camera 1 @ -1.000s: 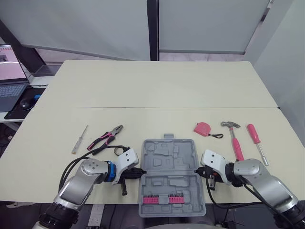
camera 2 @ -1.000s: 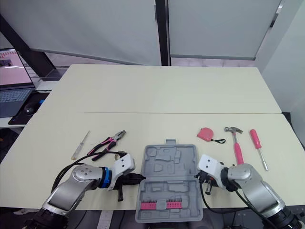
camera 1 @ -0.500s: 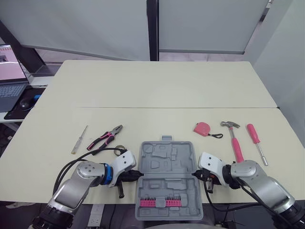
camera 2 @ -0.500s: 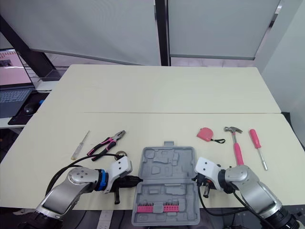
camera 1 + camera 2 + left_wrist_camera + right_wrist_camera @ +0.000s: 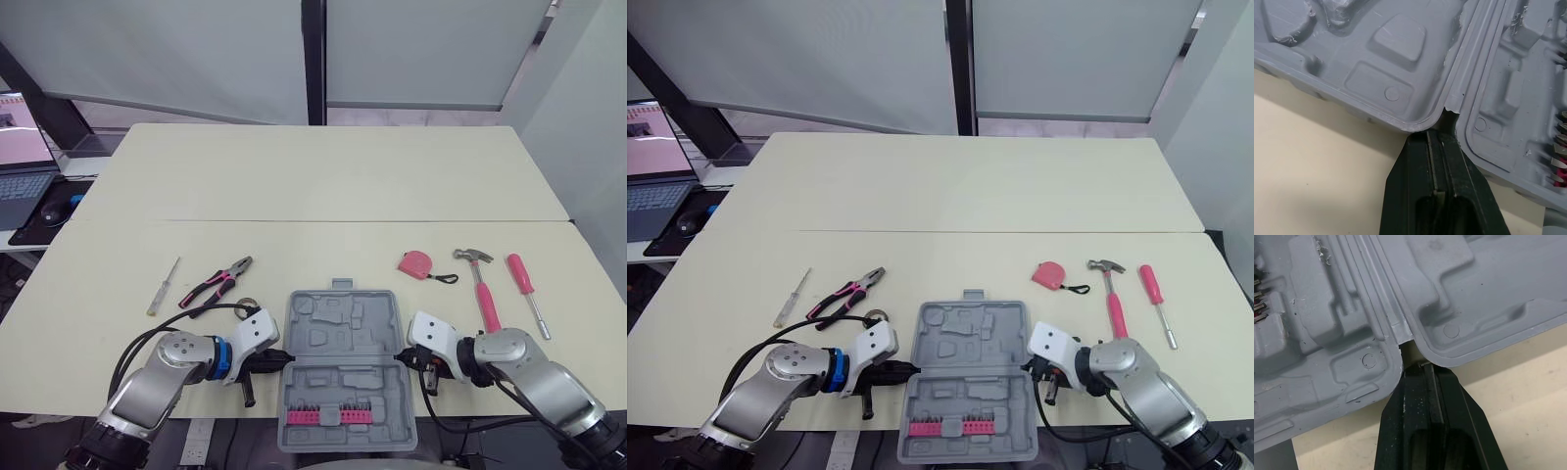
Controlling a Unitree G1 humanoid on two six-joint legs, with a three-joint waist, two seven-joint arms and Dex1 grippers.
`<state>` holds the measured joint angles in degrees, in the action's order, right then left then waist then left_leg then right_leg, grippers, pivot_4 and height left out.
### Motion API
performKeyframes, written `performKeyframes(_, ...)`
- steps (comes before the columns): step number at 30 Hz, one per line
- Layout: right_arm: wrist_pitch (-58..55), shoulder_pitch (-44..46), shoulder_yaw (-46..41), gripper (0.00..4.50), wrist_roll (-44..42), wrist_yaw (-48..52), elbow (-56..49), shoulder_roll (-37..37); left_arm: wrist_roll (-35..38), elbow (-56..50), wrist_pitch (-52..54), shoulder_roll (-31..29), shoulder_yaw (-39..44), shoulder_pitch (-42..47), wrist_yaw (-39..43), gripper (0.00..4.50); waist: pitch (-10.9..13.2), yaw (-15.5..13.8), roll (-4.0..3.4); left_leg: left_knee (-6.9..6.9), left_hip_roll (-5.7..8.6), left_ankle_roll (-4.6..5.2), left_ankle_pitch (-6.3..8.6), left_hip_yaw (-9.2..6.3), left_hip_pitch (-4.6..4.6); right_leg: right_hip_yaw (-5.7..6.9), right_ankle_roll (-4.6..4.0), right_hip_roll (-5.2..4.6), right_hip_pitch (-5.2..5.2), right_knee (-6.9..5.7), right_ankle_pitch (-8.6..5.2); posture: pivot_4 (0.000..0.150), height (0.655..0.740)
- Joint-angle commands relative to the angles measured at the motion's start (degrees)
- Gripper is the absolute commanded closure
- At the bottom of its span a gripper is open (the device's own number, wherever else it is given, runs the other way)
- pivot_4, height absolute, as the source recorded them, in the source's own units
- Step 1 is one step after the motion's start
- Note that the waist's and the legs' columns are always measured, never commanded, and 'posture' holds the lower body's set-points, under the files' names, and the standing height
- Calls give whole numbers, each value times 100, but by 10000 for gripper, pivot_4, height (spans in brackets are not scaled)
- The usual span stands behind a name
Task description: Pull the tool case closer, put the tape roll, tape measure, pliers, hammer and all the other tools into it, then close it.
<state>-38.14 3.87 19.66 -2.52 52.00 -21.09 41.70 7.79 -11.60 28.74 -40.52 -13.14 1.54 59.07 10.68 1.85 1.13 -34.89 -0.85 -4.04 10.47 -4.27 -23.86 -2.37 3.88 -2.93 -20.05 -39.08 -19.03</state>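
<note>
The grey tool case [image 5: 343,338] lies open and flat at the table's near edge, with a row of pink bits [image 5: 328,416] in its near half. My left gripper [image 5: 278,360] is shut on the case's left hinge notch [image 5: 1448,108]. My right gripper [image 5: 409,356] is shut on the right hinge notch [image 5: 1406,348]. Left of the case lie pink-handled pliers [image 5: 220,282] and a thin screwdriver [image 5: 164,286]. The tape roll [image 5: 874,315] is partly hidden behind my left wrist. To the right lie the pink tape measure [image 5: 416,263], hammer [image 5: 482,284] and pink screwdriver [image 5: 524,284].
The case's near half reaches past the table's front edge [image 5: 59,406]. A laptop [image 5: 22,176] and a mouse sit on a side desk at the far left. The cream table [image 5: 323,176] stretches far beyond the tools.
Both grippers and the case slid toward the near edge between one second and half a second ago. Since then nothing has visibly moved.
</note>
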Motion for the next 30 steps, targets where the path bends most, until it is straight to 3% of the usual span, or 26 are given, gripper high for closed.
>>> performKeyframes(1,57,-36,-377,44786,-72,-73,44,179,7,26,-202,-171,146,-63,-22,45000,0,-4,0,0,0,0,0,0,0,0,0,0,0,0,0,1500,7400)
performKeyframes(7,300,-203,-941,44786,-236,-29,180,555,296,160,-706,-528,803,-220,137,45000,1,-7,0,1,0,0,0,0,-3,0,-1,-1,-4,2,0,1500,7400)
performKeyframes(13,1154,-452,-1950,44786,-649,259,394,893,1305,124,-1163,-615,2658,-930,289,45000,2,-7,0,4,-1,1,1,7,-6,-1,-2,-7,-5,5,-1,1500,7400)
performKeyframes(19,1888,-460,-2744,44786,-788,702,1164,1472,1361,944,-1584,-591,4235,-1647,-69,45000,2,-5,0,3,-2,1,1,14,-2,-4,-2,-8,-4,6,-1,1500,7400)
performKeyframes(22,2293,-367,-2950,45000,-744,881,1815,1729,1399,1323,-1742,-615,4728,-1893,-81,37249,2,-7,3,2,-3,1,1,15,-2,-4,-3,-8,-4,7,-2,1500,7400)
performKeyframes(30,3173,315,-2959,24543,-632,1461,3641,2341,1335,2124,-2215,-746,5406,-2445,33,12031,2,0,2,3,-8,1,1,25,1,-4,-14,-11,-7,7,-7,1500,7400)
